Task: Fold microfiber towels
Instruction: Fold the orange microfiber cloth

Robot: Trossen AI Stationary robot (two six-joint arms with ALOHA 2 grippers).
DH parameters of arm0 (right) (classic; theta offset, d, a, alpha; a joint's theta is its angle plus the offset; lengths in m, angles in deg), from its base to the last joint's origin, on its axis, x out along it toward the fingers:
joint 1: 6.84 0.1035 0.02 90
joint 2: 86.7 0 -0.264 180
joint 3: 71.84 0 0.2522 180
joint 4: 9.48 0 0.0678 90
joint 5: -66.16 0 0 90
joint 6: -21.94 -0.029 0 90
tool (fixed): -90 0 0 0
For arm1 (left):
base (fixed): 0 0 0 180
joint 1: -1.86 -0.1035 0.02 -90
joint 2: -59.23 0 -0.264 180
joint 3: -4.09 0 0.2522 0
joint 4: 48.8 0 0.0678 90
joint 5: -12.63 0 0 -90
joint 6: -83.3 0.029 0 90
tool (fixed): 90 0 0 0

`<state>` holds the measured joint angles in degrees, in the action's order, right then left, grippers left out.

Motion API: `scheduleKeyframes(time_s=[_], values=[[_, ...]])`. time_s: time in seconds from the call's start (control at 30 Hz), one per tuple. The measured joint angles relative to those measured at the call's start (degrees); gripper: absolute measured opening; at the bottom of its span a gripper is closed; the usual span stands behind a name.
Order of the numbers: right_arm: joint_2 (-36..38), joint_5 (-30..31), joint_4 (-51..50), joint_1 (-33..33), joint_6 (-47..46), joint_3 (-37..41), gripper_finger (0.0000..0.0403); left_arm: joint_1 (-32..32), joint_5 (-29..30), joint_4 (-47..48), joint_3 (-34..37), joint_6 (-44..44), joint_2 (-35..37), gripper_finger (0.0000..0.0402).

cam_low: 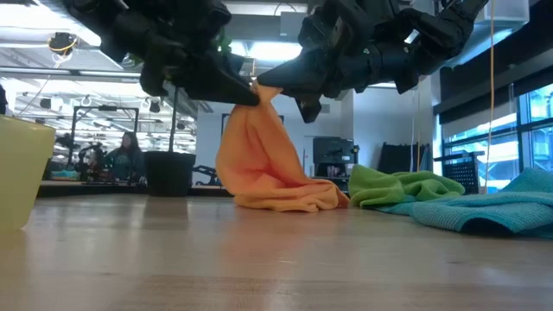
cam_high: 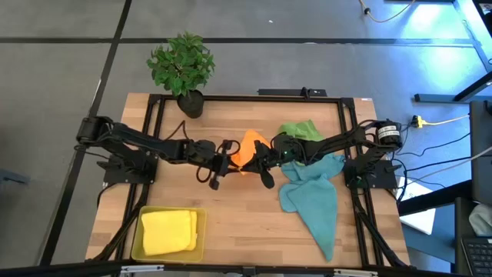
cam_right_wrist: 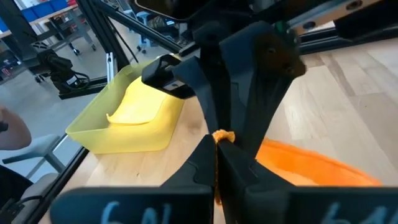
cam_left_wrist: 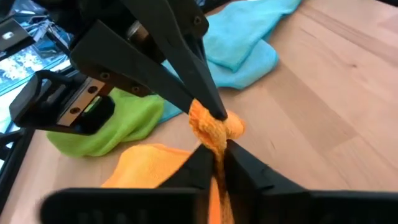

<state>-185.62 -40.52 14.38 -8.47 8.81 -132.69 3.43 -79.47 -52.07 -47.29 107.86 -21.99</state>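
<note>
An orange towel (cam_low: 263, 164) is hanging above the table's middle, its lower folds resting on the wood. The left gripper (cam_left_wrist: 216, 149) and right gripper (cam_right_wrist: 216, 144) are both clenching its top corner, fingertips meeting. Green (cam_high: 301, 129) and teal towels (cam_high: 314, 198) are lying nearby.

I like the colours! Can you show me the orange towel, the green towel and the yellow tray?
orange towel (cam_low: 259, 168): low view, middle of the hanging cloth.
green towel (cam_low: 399, 186): low view, top of the crumpled heap.
yellow tray (cam_high: 201, 231): high view, its right rim.
</note>
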Motion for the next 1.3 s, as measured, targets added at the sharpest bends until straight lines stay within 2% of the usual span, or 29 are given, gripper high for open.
scheduleKeyframes(time_s=[0.13, 0.3, 0.43, 0.6, 0.8, 0.93, 1.07, 1.3], values=[[0.0, 1.1, 0.1, 0.0, 1.6, 0.0, 0.0031, 0.1, 1.4, -0.5, 0.0, -0.4, -0.2, 0.0004], [0.1, 1.6, -0.1, 0.0, 2.5, 0.0, 0.0099, 1.8, 7.8, 1.3, 0.0, -1.7, 0.9, 0.0001], [1.2, 1.6, -0.6, 0.4, 3.1, 0.0, 0.0163, 4.2, 17.4, 9.5, 0.1, -3.6, 5.7, 0.0], [3.1, 4.8, -1.9, 1.9, 8.3, 0.0, 0.0212, 7.4, 18.1, 13.0, 0.2, -6.2, 12.3, 0.0], [3.4, 19.5, -9.2, 5.6, 17.9, 0.0, 0.0222, 11.0, 18.2, 10.3, 6.0, -6.7, 21.6, 0.0], [3.3, 29.2, -15.9, 7.4, 18.6, 0.0, 0.0222, 11.8, 18.9, 3.2, 12.5, -8.6, 28.7, 0.0], [3.3, 29.8, -18.0, 7.5, 16.4, 0.2, 0.0222, 11.7, 19.6, -0.8, 17.5, -9.4, 33.2, 0.0], [0.7, 27.0, -17.5, 7.8, 10.8, 1.7, 0.0222, 11.4, 20.9, -1.2, 18.5, -10.4, 35.2, 0.0]])
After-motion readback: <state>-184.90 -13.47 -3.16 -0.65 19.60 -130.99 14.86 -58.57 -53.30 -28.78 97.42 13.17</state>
